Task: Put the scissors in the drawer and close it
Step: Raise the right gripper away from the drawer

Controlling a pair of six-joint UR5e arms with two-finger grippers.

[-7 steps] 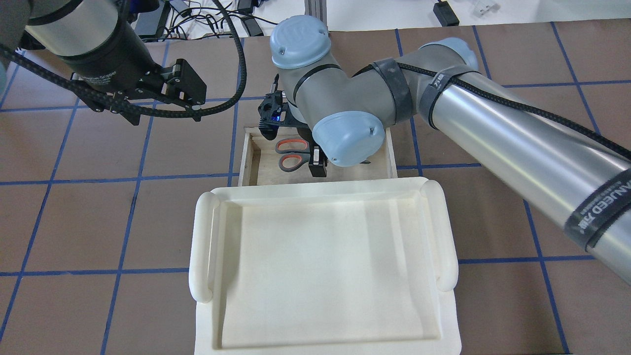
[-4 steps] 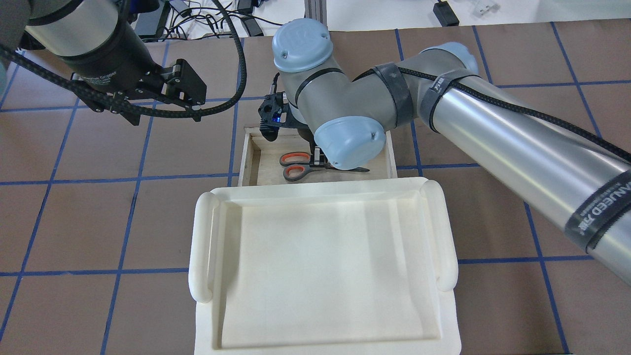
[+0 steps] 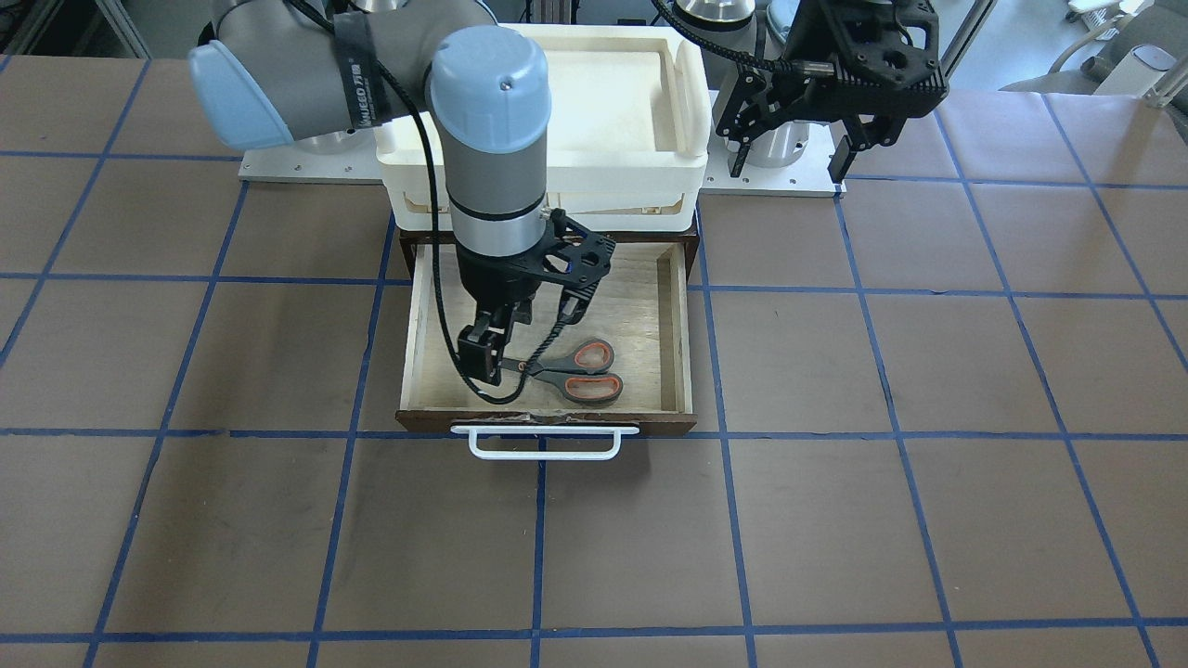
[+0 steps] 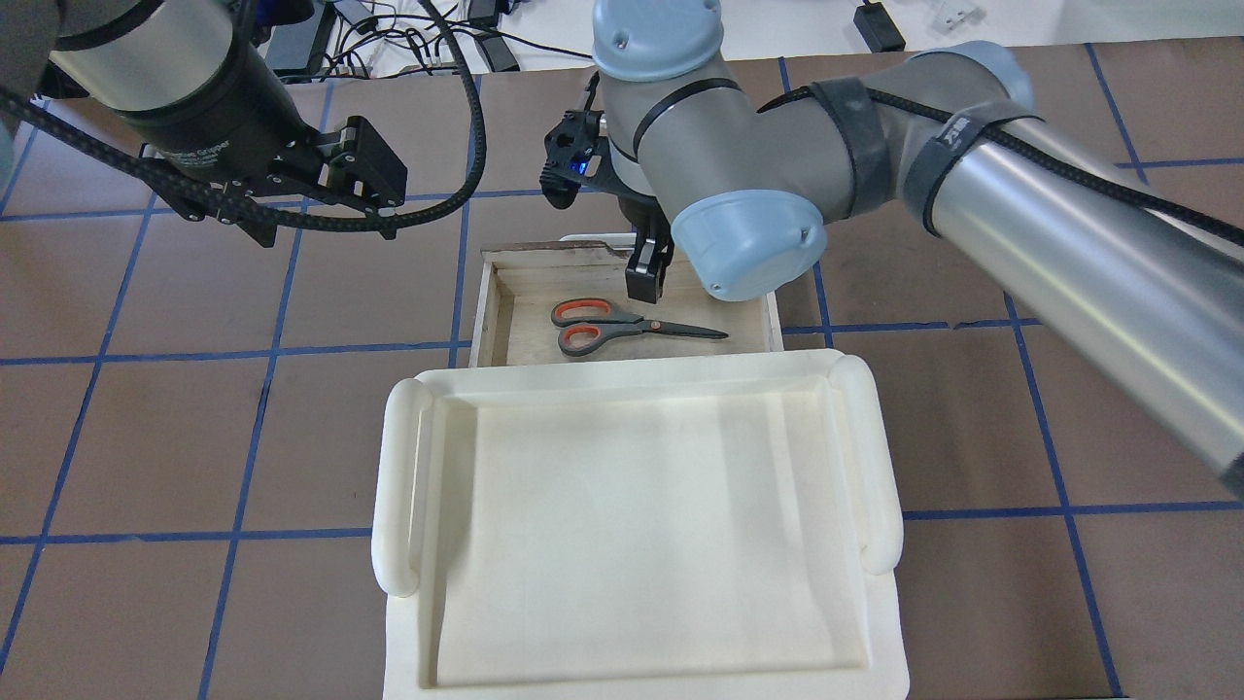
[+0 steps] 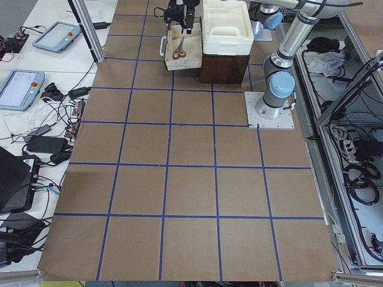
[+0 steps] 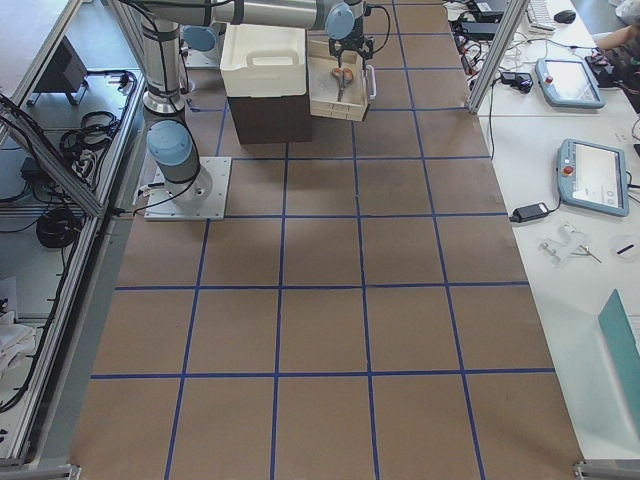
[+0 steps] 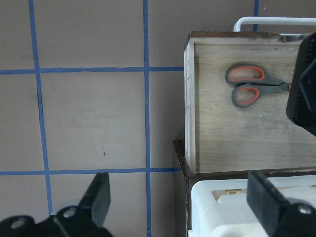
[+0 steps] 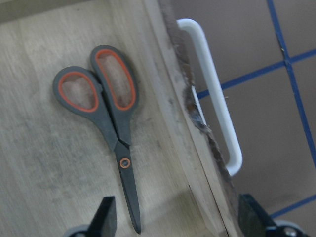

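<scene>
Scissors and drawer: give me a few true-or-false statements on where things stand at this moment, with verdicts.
1. The scissors lie flat inside the drawer. True.
2. The right gripper is clamped on the scissors. False: it is open above them and holds nothing.
3. The drawer is pushed shut. False: it is pulled out, and its white handle is untouched.
4. The left gripper is open, over the table beside the drawer. True.
5. The scissors' blades are spread wide apart. False: the blades are closed together.
</scene>
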